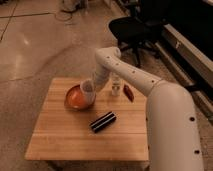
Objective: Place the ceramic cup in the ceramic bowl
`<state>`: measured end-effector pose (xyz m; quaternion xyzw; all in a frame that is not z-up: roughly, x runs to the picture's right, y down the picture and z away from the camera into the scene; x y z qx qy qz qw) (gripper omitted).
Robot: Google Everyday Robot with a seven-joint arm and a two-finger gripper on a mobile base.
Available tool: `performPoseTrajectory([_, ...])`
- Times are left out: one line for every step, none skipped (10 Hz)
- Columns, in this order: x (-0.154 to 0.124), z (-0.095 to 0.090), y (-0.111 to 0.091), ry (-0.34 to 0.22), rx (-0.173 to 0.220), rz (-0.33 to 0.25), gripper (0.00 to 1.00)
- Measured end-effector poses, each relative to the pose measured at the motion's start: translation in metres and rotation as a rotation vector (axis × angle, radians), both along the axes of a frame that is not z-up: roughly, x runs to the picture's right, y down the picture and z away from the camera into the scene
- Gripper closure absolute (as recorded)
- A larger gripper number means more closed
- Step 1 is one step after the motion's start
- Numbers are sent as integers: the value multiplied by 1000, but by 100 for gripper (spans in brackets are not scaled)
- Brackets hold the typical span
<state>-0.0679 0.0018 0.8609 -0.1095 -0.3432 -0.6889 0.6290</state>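
The white ceramic cup [88, 91] is held over the right part of the orange-red ceramic bowl [75, 99], which sits on the left side of the wooden table [65, 135]. My gripper [94, 85] is at the cup's upper right, at the end of the white arm that reaches down from the right. Whether the cup touches the bowl's inside I cannot tell.
A small clear bottle [116, 85] stands just right of the arm. A reddish-brown flat object [128, 92] lies near the table's right edge. A black oblong object [103, 121] lies mid-table. A black office chair [131, 27] stands behind the table.
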Motion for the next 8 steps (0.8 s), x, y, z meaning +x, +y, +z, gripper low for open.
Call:
performPoseTrajectory([-3,2,2,-1,0,-8,100])
performPoseTrajectory([-7,7,5,1,-1,-19,96])
performPoseTrajectory([-10,11,6,5,2,-26,87])
performPoseTrajectory([-12,15,8,11,4,-30,79])
performPoseTrajectory([-13,21,10,20,9,-34,67])
performPoseTrajectory([-14,26,12,28,9,-38,58])
performPoseTrajectory([-16,31,14,36,9,-40,49])
performPoseTrajectory([-19,38,17,45,7,-43,37])
